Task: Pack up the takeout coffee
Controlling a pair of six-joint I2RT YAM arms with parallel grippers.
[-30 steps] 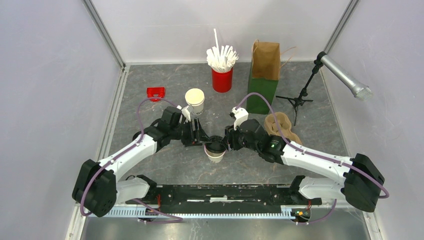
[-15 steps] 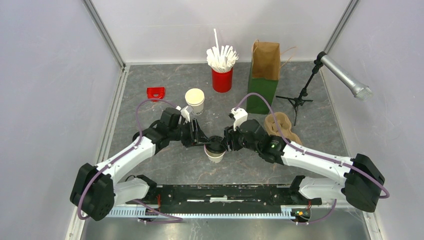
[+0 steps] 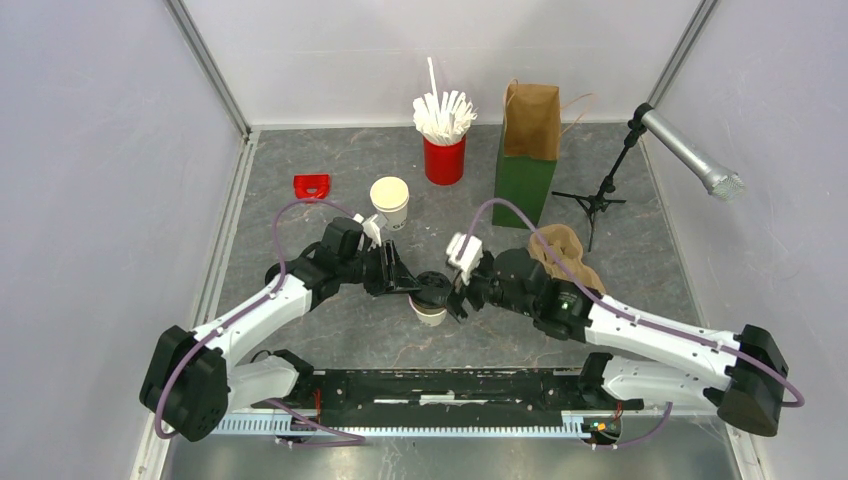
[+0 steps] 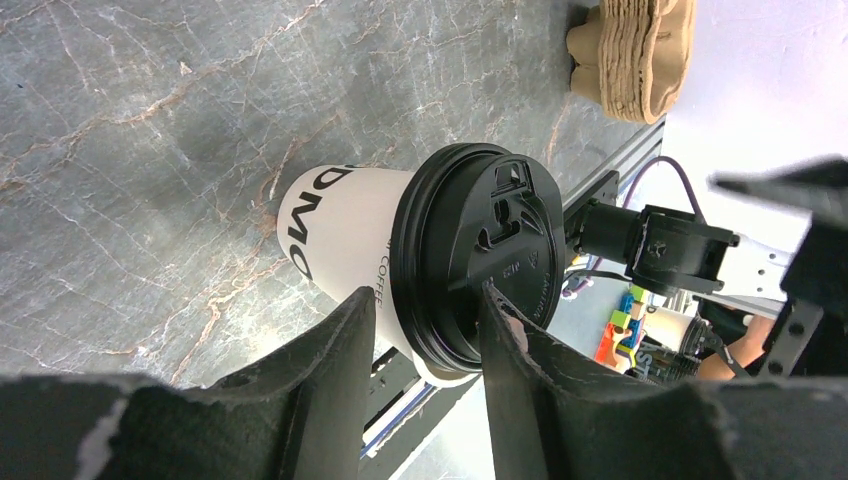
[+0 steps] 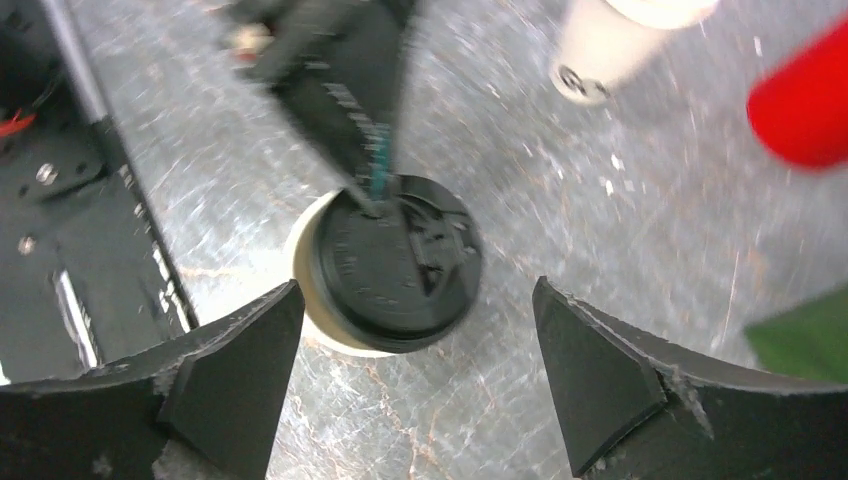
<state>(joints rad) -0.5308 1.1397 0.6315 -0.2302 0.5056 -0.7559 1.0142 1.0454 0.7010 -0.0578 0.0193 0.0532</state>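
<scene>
The takeout coffee (image 3: 431, 303) is a small white paper cup with dark print and a black lid, standing near the middle of the table. My left gripper (image 3: 411, 285) reaches it from the left. In the left wrist view the cup (image 4: 340, 235) fills the middle of the frame, and the left gripper (image 4: 428, 295) is part open around its lid rim, with one finger on the cup wall and the other on the lid top. My right gripper (image 3: 457, 293) is just right of the cup. In the right wrist view this gripper (image 5: 417, 290) is wide open over the lidded cup (image 5: 395, 265) and touches nothing.
A lidless cup stack (image 3: 390, 201) stands behind the left gripper. A red cup of white sticks (image 3: 444, 152), a brown paper bag (image 3: 531, 120) in a green box (image 3: 523, 186), a cardboard cup carrier (image 3: 566, 252), a microphone stand (image 3: 600, 195) and a small red object (image 3: 312, 186) are nearby.
My right gripper has come off the lid, turned and opened above the cup, and the right arm's elbow has swung right. The left gripper and cup have barely moved.
</scene>
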